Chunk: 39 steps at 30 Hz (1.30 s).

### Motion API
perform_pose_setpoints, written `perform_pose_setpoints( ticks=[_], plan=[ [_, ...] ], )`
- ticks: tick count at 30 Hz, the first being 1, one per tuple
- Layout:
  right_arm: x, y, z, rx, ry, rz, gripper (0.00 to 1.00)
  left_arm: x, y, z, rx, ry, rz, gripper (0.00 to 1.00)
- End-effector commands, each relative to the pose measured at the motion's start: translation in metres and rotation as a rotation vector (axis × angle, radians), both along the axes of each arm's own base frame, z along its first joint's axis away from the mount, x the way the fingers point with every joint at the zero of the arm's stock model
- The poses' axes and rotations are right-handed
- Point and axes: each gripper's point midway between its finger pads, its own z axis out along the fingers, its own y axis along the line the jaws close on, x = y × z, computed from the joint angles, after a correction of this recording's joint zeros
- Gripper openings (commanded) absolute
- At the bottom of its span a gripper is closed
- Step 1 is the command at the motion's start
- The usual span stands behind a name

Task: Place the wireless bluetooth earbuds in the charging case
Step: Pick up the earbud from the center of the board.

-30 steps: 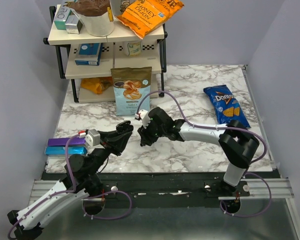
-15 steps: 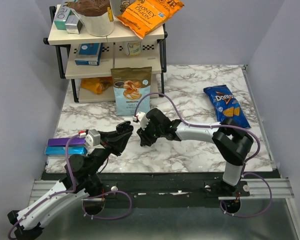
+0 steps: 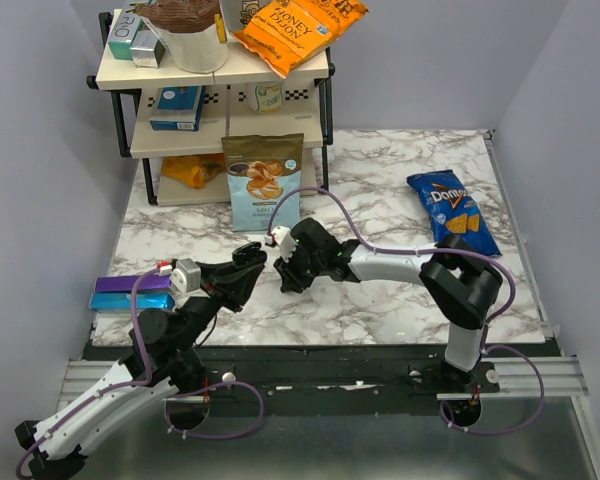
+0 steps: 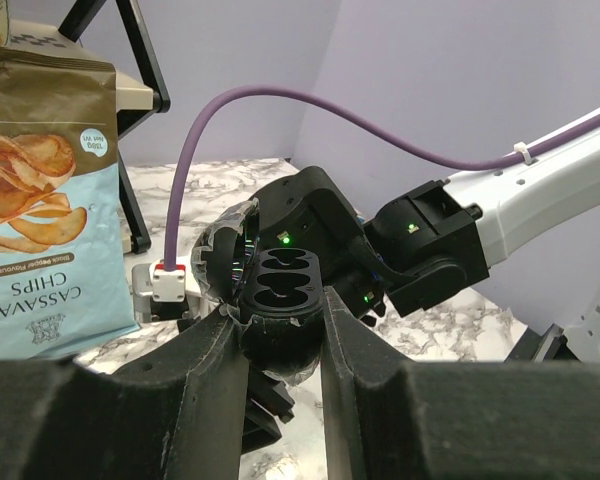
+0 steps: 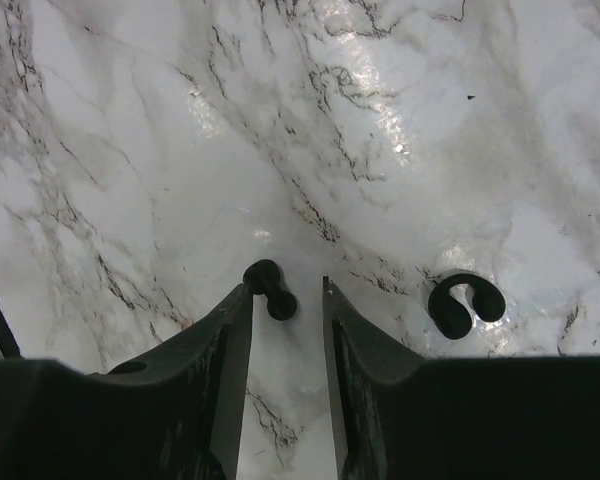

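Two loose earbuds (image 5: 270, 288); open case (image 4: 280, 285)

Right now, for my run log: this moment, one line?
left gripper: shut on charging case; right gripper: open astride earbud; second earbud: on table

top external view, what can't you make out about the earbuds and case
Two tiny black curved earbuds: top external view, hidden under the right gripper.
Black oval charging case: top external view, lost against the dark left gripper.
Whether the right gripper touches an earbud: right wrist view, too close to tell.
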Motion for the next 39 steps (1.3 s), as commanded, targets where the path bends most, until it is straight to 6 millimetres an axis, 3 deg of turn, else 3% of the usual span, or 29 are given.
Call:
perform_pose_setpoints(
  ticks=[1, 9, 15, 19, 20, 23, 24, 26, 27, 30, 31, 33, 34, 35, 36, 38, 39],
  plan=[
    [-0.002, 0.010, -0.002, 0.011, 0.001, 0.038, 0.40, -0.001, 0.002, 0.005, -0.014, 0.003, -0.001, 0.00],
    [-0.003, 0.009, -0.008, -0.001, 0.010, 0.040, 0.35, -0.002, 0.001, 0.005, -0.013, 0.003, -0.004, 0.00],
    [-0.003, 0.007, -0.006, -0.001, 0.009, 0.027, 0.18, -0.002, 0.001, 0.005, -0.018, 0.003, -0.006, 0.00],
    [0.001, 0.004, 0.008, 0.021, -0.019, -0.025, 0.05, -0.002, 0.002, 0.007, -0.023, -0.001, -0.001, 0.00],
    [0.005, 0.002, 0.027, 0.056, -0.046, -0.049, 0.04, -0.002, 0.003, 0.008, -0.022, -0.001, 0.001, 0.00],
    [0.009, -0.013, 0.054, 0.099, -0.082, -0.131, 0.01, -0.003, 0.006, 0.014, -0.037, -0.015, 0.009, 0.00],
    [0.016, -0.014, 0.087, 0.172, -0.141, -0.160, 0.01, -0.003, 0.007, 0.016, -0.039, -0.020, 0.012, 0.00],
    [0.016, -0.026, 0.111, 0.211, -0.166, -0.206, 0.01, -0.003, 0.007, 0.023, -0.045, -0.037, 0.015, 0.00],
    [0.017, -0.033, 0.143, 0.268, -0.218, -0.232, 0.01, -0.002, 0.006, 0.024, -0.041, -0.035, 0.017, 0.00],
    [0.012, -0.058, 0.175, 0.275, -0.248, -0.303, 0.01, 0.001, 0.002, 0.031, -0.045, -0.051, 0.013, 0.00],
    [0.004, -0.070, 0.200, 0.321, -0.271, -0.313, 0.01, 0.001, 0.000, 0.032, -0.048, -0.057, 0.009, 0.00],
    [-0.005, -0.082, 0.228, 0.381, -0.307, -0.311, 0.01, 0.002, -0.007, 0.039, -0.061, -0.094, -0.007, 0.00],
    [-0.014, -0.094, 0.252, 0.431, -0.336, -0.311, 0.01, 0.003, -0.010, 0.039, -0.062, -0.104, -0.012, 0.00],
    [-0.018, -0.100, 0.262, 0.448, -0.351, -0.310, 0.01, 0.003, -0.011, 0.050, -0.077, -0.140, -0.013, 0.00],
    [-0.023, -0.104, 0.277, 0.472, -0.363, -0.300, 0.01, 0.008, -0.020, 0.044, -0.044, -0.131, -0.022, 0.00],
    [-0.036, -0.119, 0.295, 0.488, -0.387, -0.277, 0.01, 0.006, -0.029, 0.057, -0.041, -0.176, -0.055, 0.00],
    [-0.045, -0.121, 0.307, 0.513, -0.391, -0.243, 0.01, 0.010, -0.040, 0.052, -0.001, -0.176, -0.069, 0.00]
  ],
)
